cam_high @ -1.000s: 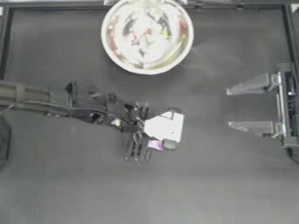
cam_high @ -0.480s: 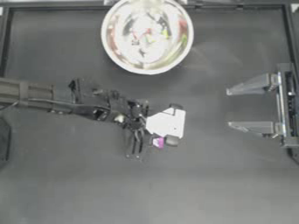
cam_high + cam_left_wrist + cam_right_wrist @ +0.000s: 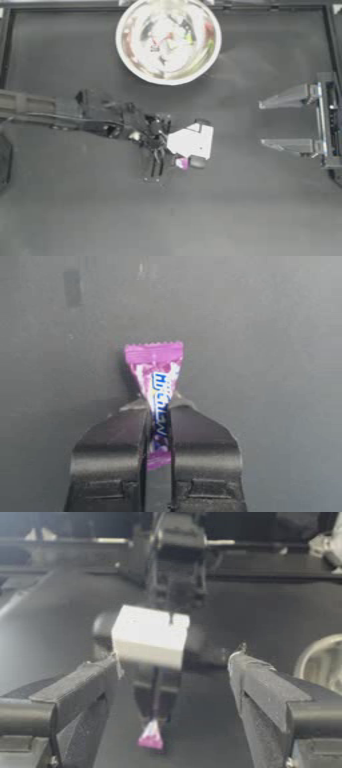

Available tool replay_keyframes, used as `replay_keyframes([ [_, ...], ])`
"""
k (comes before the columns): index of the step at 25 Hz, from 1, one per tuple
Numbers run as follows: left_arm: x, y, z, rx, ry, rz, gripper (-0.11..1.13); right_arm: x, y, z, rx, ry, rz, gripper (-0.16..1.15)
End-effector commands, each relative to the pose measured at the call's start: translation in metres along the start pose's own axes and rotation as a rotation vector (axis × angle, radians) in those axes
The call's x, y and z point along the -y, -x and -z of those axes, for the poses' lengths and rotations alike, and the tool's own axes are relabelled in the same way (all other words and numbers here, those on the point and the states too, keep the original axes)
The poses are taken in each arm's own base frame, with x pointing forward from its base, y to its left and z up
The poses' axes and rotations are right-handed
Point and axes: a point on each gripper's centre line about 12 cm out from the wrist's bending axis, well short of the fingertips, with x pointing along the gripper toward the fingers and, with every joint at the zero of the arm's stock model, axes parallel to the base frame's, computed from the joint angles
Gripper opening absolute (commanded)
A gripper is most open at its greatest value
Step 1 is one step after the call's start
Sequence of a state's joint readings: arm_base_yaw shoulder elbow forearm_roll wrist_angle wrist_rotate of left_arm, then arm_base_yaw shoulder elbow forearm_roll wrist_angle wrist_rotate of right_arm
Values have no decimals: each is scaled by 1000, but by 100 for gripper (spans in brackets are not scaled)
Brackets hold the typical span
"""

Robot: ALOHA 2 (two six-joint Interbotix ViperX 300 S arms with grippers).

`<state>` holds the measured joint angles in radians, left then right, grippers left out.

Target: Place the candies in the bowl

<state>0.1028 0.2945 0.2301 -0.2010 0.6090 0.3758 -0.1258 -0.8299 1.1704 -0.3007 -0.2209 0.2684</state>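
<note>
My left gripper point(image 3: 157, 423) has its jaws clamped on the magenta candy point(image 3: 155, 386) low over the surface mid-table, right gripper point(image 3: 288, 121) idle with jaws apart, so next I should lift and carry toward the bowl point(image 3: 132, 60).

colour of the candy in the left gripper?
Magenta-purple with a white band and blue lettering: the candy is pinched in the left gripper. Left wrist view shows it best.

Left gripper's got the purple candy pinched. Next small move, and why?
Probably lift it straight up. The left gripper is shut on the purple candy, low over the table, while the bowl sits apart toward the top edge. Height first avoids dragging it. The right gripper waits open at the right.
</note>
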Motion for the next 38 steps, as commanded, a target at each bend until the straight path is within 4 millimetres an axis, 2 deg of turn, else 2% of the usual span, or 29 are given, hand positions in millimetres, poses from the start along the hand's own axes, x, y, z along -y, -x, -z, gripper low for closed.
replay_keyframes([
  [1, -11, 63, -22, 145, -16, -64, 35, 0, -1, -5, 15, -6, -1, 96],
  [7, -42, 103, -17, 218, -16, -170, 35, 0, -1, -4, 14, -4, -1, 96],
  [12, -86, 130, -8, 272, 4, -296, 35, 0, -2, -4, 12, -9, -1, 96],
  [17, -130, 145, 0, 320, 10, -419, 35, 0, -3, -4, 22, -21, -3, 96],
  [22, -172, 150, 10, 314, 45, -495, 35, 0, -6, -3, 21, -21, -7, 96],
  [29, -224, 134, 22, 262, 72, -544, 35, 0, -8, -3, 20, -23, -9, 96],
  [35, -247, 121, 36, 230, 119, -552, 36, -1, -8, -3, 20, -23, -10, 96],
  [38, -251, 116, 41, 218, 131, -549, 45, 0, -8, -3, 21, -23, -8, 96],
])
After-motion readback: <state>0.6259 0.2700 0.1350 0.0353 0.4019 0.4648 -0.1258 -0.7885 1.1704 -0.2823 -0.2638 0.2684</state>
